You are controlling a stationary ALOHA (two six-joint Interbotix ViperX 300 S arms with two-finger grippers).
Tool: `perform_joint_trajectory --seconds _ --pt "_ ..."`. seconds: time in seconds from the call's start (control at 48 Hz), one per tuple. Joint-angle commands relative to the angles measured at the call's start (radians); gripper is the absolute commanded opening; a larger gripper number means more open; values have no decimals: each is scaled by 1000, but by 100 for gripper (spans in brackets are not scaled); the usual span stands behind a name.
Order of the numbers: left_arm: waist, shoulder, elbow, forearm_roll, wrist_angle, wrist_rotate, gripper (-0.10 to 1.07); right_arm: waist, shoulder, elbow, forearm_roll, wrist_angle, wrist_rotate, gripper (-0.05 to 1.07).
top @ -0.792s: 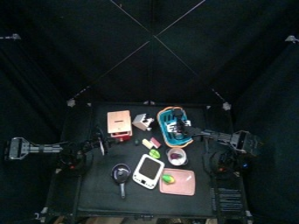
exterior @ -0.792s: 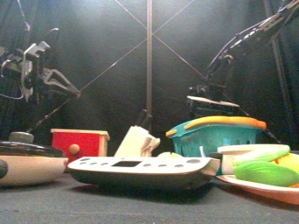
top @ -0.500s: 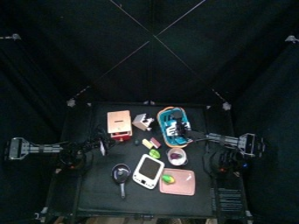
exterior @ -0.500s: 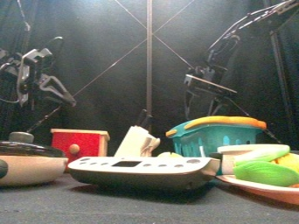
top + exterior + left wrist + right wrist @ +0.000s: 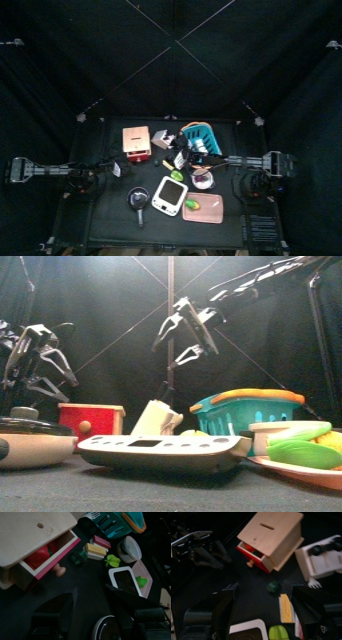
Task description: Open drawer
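Observation:
The drawer is a small pinkish-tan cabinet at the table's back left, its red front facing forward. In the left wrist view the red front with its round knob stands a little out of the cabinet. My left gripper hangs open in front of and left of it, holding nothing. My right gripper reaches in over the table's middle, open and empty, just right of the drawer. Both wrist views show wide jaws with nothing between them.
A teal basket stands right of the drawer. Nearer the front lie a white rectangular device, a black pan, a small bowl and a pink board with green items. Small blocks lie between drawer and bowl.
My right arm has swung in from the table's right side to the middle, near the drawer. My left gripper has dropped lower. The drawer has not moved.

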Motion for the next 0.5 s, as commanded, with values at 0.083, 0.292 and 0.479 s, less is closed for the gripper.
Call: perform_joint_trajectory --seconds 0.083,0.292,0.479 --pt "-8 40 -44 -166 -14 -6 85 -66 126 -169 -31 -58 -5 94" --pt "-35 215 -103 -324 -75 -6 85 -120 249 -299 -86 -58 -5 76" --pt "-37 333 -138 -380 -147 -14 85 -138 337 -393 -104 -54 -5 57"
